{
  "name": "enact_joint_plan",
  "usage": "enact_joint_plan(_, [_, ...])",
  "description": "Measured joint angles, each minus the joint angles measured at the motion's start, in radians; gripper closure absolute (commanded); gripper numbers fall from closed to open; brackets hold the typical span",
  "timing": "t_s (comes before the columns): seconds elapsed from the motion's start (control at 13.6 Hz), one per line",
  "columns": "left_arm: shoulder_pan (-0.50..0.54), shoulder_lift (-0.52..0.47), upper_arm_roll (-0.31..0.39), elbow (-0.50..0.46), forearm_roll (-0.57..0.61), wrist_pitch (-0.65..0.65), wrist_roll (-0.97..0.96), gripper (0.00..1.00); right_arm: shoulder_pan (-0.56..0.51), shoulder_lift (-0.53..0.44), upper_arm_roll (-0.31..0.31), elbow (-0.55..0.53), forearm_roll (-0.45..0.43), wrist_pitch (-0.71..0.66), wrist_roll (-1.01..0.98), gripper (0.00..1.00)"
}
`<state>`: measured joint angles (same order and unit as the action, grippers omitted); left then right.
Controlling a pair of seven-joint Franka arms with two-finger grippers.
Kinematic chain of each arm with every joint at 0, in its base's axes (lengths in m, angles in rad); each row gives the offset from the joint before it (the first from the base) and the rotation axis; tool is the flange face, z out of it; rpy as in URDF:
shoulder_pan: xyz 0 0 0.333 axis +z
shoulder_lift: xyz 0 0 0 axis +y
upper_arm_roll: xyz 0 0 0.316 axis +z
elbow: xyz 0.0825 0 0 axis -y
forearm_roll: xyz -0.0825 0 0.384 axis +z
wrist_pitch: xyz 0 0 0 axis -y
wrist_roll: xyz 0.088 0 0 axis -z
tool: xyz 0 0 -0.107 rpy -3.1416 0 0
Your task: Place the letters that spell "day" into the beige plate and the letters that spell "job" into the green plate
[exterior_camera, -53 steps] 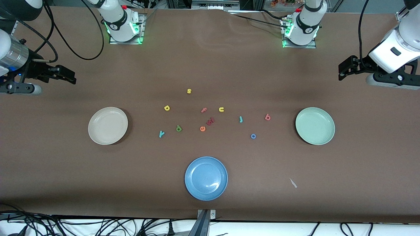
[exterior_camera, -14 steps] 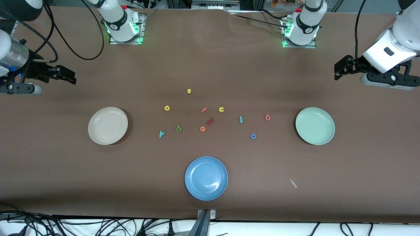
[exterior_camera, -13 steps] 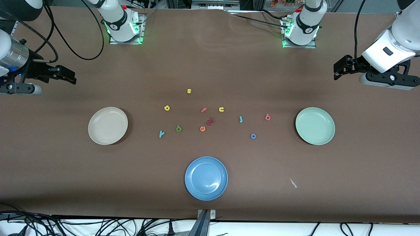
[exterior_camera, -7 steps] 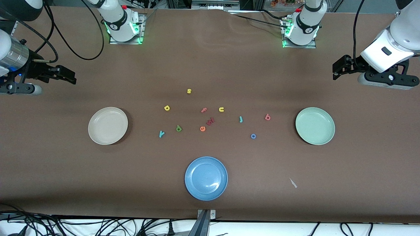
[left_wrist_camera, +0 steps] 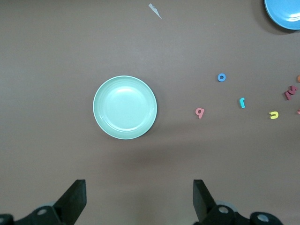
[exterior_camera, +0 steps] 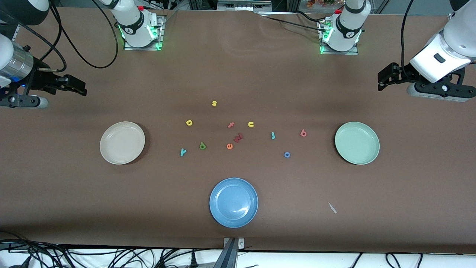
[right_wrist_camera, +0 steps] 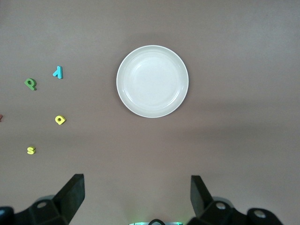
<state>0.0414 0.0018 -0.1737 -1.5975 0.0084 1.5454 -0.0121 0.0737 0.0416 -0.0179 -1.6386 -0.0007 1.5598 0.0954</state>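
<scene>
The beige plate [exterior_camera: 122, 143] lies toward the right arm's end, the green plate [exterior_camera: 357, 143] toward the left arm's end, both bare. Between them on the table lie yellow d [exterior_camera: 189, 122], green a [exterior_camera: 202, 146] and teal y [exterior_camera: 183, 152], then light-blue j [exterior_camera: 273, 135], blue o [exterior_camera: 287, 154] and salmon b [exterior_camera: 303, 133]. My left gripper [exterior_camera: 386, 79] hangs open over bare table near the green plate [left_wrist_camera: 124, 107], holding nothing. My right gripper [exterior_camera: 76, 86] waits open over bare table near the beige plate [right_wrist_camera: 152, 81].
A blue plate [exterior_camera: 233, 202] sits nearest the front camera. Among the letters lie a yellow s [exterior_camera: 214, 103], pink f [exterior_camera: 231, 125], yellow u [exterior_camera: 251, 124], orange e [exterior_camera: 230, 146] and a dark red letter [exterior_camera: 238, 137]. A small pale scrap [exterior_camera: 332, 207] lies near the front edge.
The left arm has shifted slightly, its gripper edging toward the table's middle and then a touch back. The right arm, the plates and the letters have not moved.
</scene>
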Motion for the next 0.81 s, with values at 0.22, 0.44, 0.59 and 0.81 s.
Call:
enact_joint_plan(0.22, [0.001,0.0,0.001,0.0,0.0,0.0,-0.007,0.0,0.0,0.0,0.0,0.0,0.0,0.0,0.0,0.0])
enact_joint_plan(0.44, [0.001,0.0,0.0,0.0,0.0,0.0,-0.01,0.0,0.0,0.001,0.0,0.0,0.0,0.0,0.0,0.0])
enact_joint_plan(0.59, [0.001,0.0,0.0,0.0,0.0,0.0,-0.011,0.0,0.0,0.001,0.0,0.0,0.0,0.0,0.0,0.0])
enact_joint_plan(0.81, [0.0,0.0,-0.001,0.0,0.0,0.0,-0.012,0.0,0.0,0.003,0.0,0.0,0.0,-0.001,0.0,0.0])
